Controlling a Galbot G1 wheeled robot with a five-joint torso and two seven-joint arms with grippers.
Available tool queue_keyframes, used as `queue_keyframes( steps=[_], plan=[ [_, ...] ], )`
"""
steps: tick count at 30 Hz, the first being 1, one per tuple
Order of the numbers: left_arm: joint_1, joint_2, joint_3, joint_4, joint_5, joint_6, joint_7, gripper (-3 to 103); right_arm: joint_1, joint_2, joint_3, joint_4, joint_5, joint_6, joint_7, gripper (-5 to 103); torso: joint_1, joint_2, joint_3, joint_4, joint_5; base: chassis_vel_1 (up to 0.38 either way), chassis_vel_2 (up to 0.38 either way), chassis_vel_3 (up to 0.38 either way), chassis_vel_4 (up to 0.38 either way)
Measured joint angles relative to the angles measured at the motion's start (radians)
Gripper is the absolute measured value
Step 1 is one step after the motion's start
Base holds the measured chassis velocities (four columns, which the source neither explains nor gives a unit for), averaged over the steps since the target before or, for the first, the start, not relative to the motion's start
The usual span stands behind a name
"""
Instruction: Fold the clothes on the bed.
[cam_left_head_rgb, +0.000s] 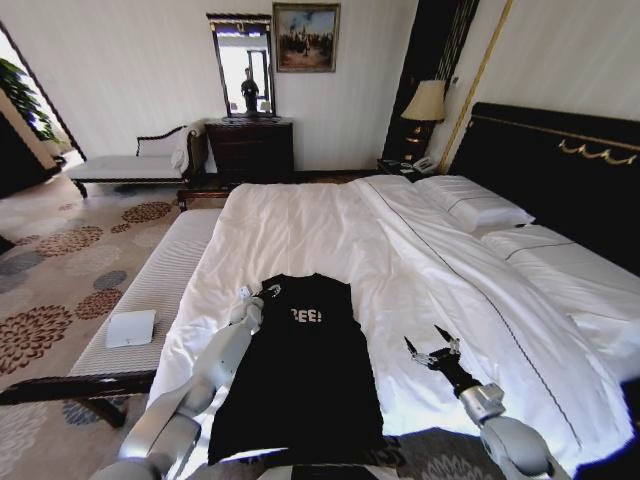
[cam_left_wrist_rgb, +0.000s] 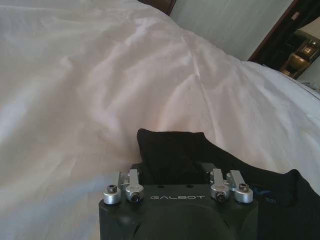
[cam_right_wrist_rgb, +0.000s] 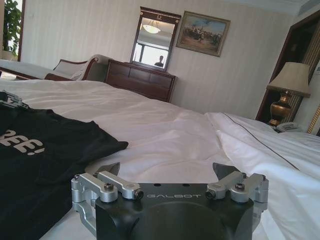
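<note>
The black T-shirt (cam_left_head_rgb: 300, 375) lies flat on the white bed (cam_left_head_rgb: 330, 235) near its foot edge, the lettering facing up. The left gripper (cam_left_head_rgb: 252, 296) sits at the shirt's upper left corner, clenched on the fabric. The right gripper (cam_left_head_rgb: 432, 350) rests on the sheet beside the shirt's right edge, fingers spread and empty.

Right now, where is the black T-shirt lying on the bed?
In the head view the black T-shirt lies flat on the white duvet at the near edge of the bed, between the two hands: the left hand at its upper left corner, the right hand off to its right.
</note>
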Motion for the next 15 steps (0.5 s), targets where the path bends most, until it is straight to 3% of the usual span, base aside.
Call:
queue_keyframes(
  steps=[2,8,10,14,15],
  plan=[
    [0.000,0.003,0.000,-0.002,0.000,0.000,0.000,56,0.000,0.000,0.000,-0.001,0.000,0.000,0.000,100,0.000,0.000,0.000,-0.0001,-0.0001,0.000,0.000,0.000,0.000],
    [0.010,0.026,-0.001,-0.013,0.004,-0.006,-0.005,28,0.014,0.002,-0.010,-0.007,0.000,0.000,0.000,100,0.000,0.000,0.000,0.0001,0.0000,0.000,0.000,0.000,0.000],
    [0.011,0.028,-0.001,-0.013,0.008,-0.008,-0.005,28,0.018,0.003,-0.015,-0.009,-0.001,0.000,0.000,100,0.000,0.000,0.000,0.0001,0.0000,0.000,0.000,0.000,0.000],
    [0.005,0.028,0.000,-0.008,0.016,-0.013,-0.005,11,0.028,0.003,-0.029,-0.013,-0.002,-0.002,0.001,100,0.000,0.000,0.000,0.0000,0.0000,0.000,0.000,0.000,0.000],
    [0.005,0.028,0.000,-0.008,0.016,-0.013,-0.005,11,0.028,0.003,-0.029,-0.013,-0.002,-0.002,0.001,100,0.000,0.000,0.000,0.0000,0.0000,0.000,0.000,0.000,0.000]
  ],
)
